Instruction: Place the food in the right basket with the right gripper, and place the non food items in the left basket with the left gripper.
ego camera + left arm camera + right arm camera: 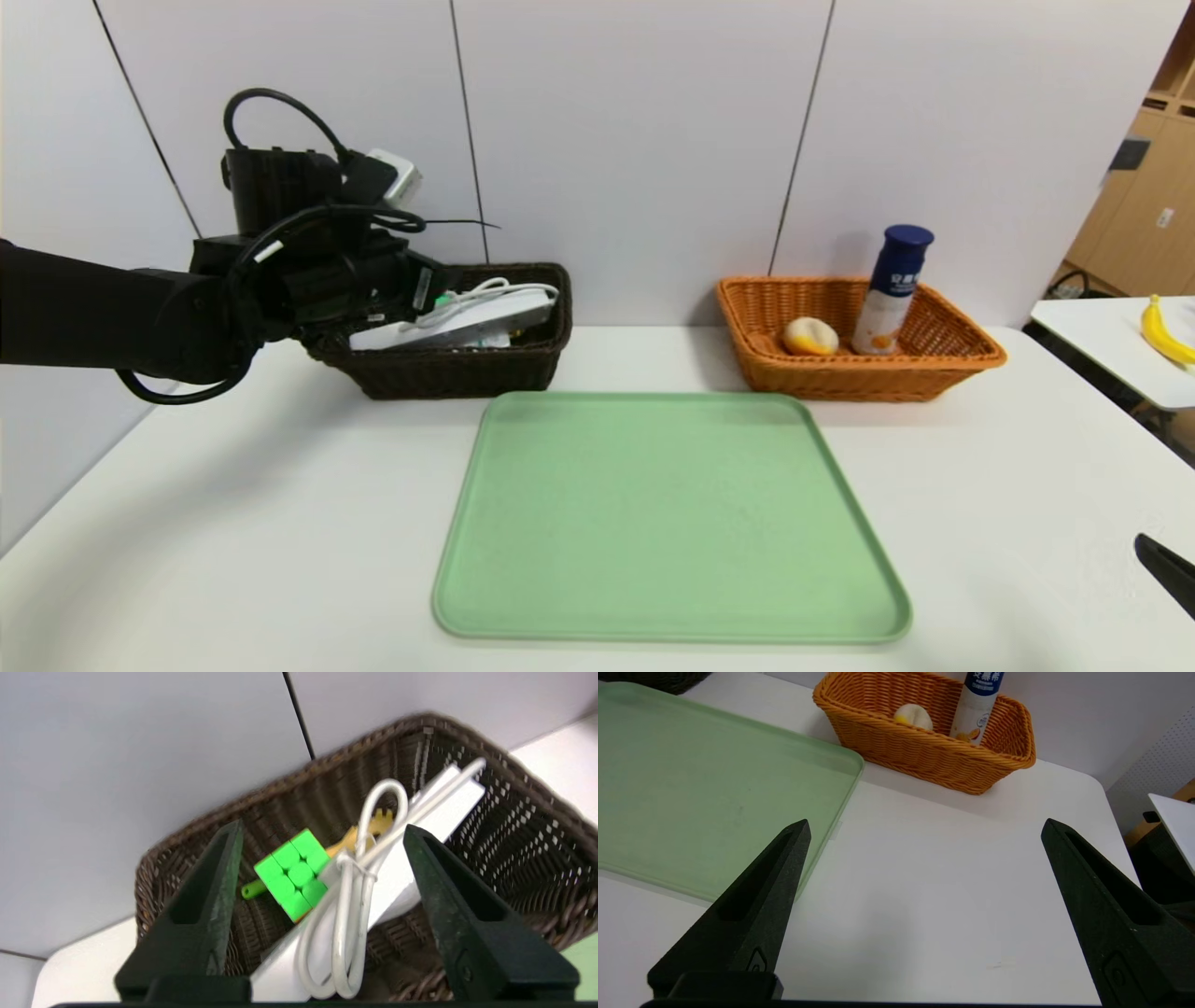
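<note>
a: where is the left gripper [322, 835]?

b: it hangs over the near left end of the dark brown basket [528, 826], its two black fingers [212, 891] spread apart with nothing clamped between them.

a: what lies below it?

b: the white power strip [420, 858] slopes across the basket straight under the gripper, one end propped up toward the far rim. its coiled cord [348, 914] lies on top of it, between the fingers as the wrist camera sees it. just beside the strip, toward one finger, sits the green puzzle cube [294, 872], and the yellow pasta spoon [369, 830] with its green handle [252, 890] lies beyond and under the cube. i cannot make out the slim tube.

a: and the right gripper [924, 830]?

b: moving well above the tabletop [924, 896] at the near right, fingers spread wide, holding nothing. only a finger tip [1167, 569] shows from the head camera.

a: the food?

b: well ahead of the right gripper, in the orange-tan basket [943, 359]. the white bottle with the blue cap [892, 294] stands upright in it, and the small bun [809, 336] lies just beside the bottle, on the side toward the left gripper.

a: anything else?

b: a green tray [667, 513] lies flat on the tabletop between the two grippers, in front of both baskets. a banana [1162, 331] rests on a separate side table [1102, 350], off beyond the right gripper.
</note>
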`<state>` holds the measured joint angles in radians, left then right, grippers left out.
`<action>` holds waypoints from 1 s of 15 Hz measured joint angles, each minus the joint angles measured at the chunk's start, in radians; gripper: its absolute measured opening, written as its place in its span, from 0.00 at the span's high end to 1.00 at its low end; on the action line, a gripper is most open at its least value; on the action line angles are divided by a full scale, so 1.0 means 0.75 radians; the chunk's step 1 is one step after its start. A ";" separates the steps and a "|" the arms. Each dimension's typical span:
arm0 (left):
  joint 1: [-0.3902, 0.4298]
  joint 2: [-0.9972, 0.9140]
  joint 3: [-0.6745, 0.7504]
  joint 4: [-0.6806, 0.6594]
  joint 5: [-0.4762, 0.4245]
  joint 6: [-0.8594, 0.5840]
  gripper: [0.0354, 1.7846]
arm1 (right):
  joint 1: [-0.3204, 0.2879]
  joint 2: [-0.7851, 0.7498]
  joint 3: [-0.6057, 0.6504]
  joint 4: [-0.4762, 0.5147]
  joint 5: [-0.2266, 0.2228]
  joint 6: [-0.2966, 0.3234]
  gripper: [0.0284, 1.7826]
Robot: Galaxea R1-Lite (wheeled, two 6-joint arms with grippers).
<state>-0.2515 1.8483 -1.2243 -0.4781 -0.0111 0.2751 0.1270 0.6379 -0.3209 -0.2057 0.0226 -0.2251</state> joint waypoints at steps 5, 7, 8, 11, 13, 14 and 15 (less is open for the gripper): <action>0.003 -0.066 0.004 -0.079 0.001 -0.028 0.18 | -0.011 0.156 -0.138 -0.040 0.002 0.042 0.04; 0.007 -0.130 0.031 -0.079 0.020 -0.064 0.15 | -0.014 0.241 -0.172 -0.109 -0.001 0.070 0.04; 0.018 -0.170 0.058 -0.075 0.049 -0.073 0.14 | -0.021 0.289 -0.186 -0.158 -0.003 0.078 0.04; 0.047 -0.332 0.202 -0.074 0.199 -0.078 0.11 | -0.057 0.412 -0.243 -0.305 -0.007 0.083 0.04; 0.065 -0.464 0.321 -0.074 0.262 -0.052 0.09 | -0.071 0.447 -0.284 -0.302 -0.018 0.083 0.04; 0.089 -0.532 0.372 -0.075 0.282 -0.028 0.09 | -0.086 0.452 -0.297 -0.301 -0.034 0.083 0.04; 0.125 -0.599 0.425 -0.075 0.295 0.001 0.08 | -0.098 0.453 -0.303 -0.300 -0.041 0.080 0.04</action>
<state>-0.1577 1.3989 -0.9057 -0.5345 0.2102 0.2760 0.0532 0.9779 -0.5479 -0.4311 -0.0085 -0.1653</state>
